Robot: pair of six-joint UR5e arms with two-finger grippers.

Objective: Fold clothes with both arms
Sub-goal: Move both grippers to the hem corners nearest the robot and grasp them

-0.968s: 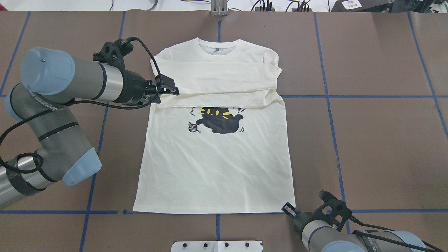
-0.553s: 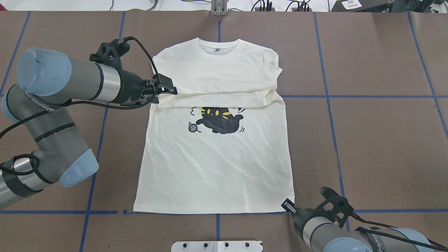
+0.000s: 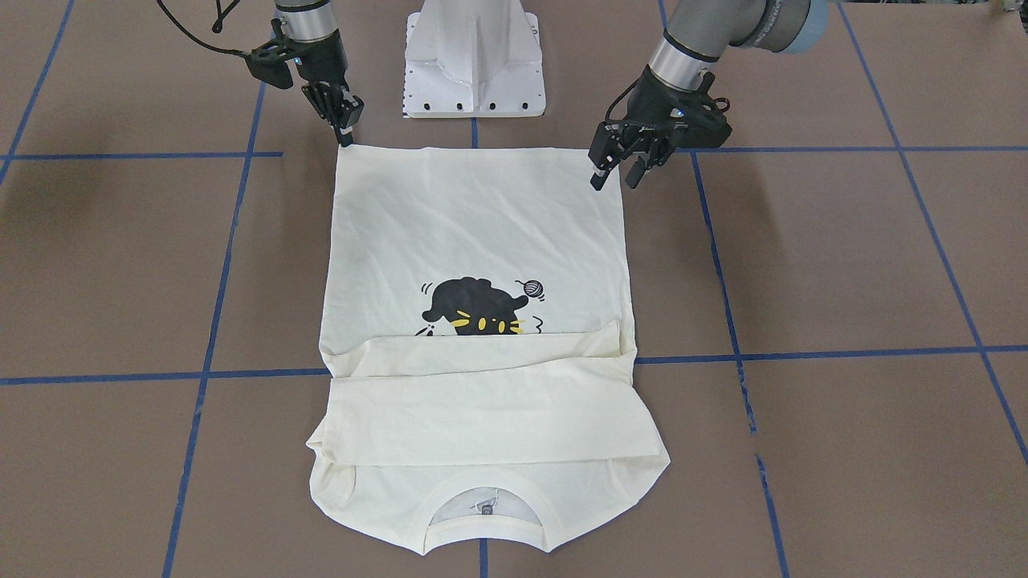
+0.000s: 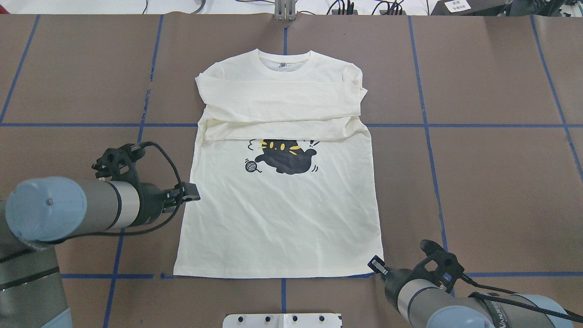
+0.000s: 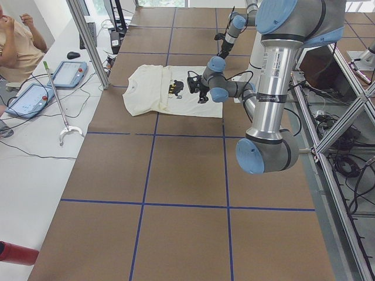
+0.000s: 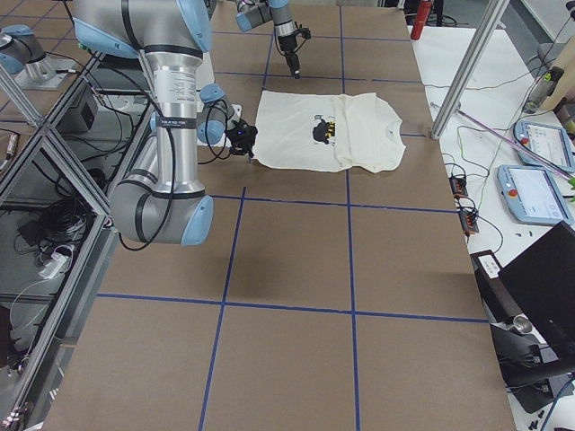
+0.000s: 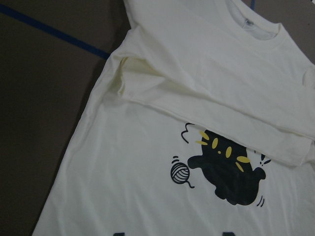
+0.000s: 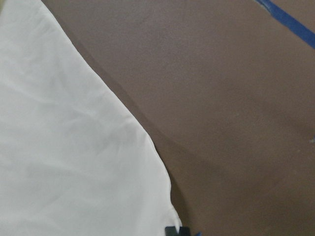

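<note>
**Item:** cream T-shirt (image 4: pixel 278 218), lying flat on the brown table (image 4: pixel 501 182). The cat print (image 4: pixel 284 157) faces up, both sleeves (image 4: pixel 282 98) are folded across the chest, and the collar lies at the far end from the robot.

**Left gripper** (image 3: pixel 613 178): jaws parted and holding nothing. It sits just beside the shirt's left side edge, short of the hem corner.

**Right gripper** (image 3: pixel 345 132): tip at the right hem corner. Its jaws are closed.

**Step, as we judge it:** take both hem corners for the fold toward the collar.

**Method:** we move the left gripper along to its corner and pinch both thin layers at matching points. We lift both corners together and evenly, keeping the hem taut so the folded sleeves lie undisturbed.
</note>
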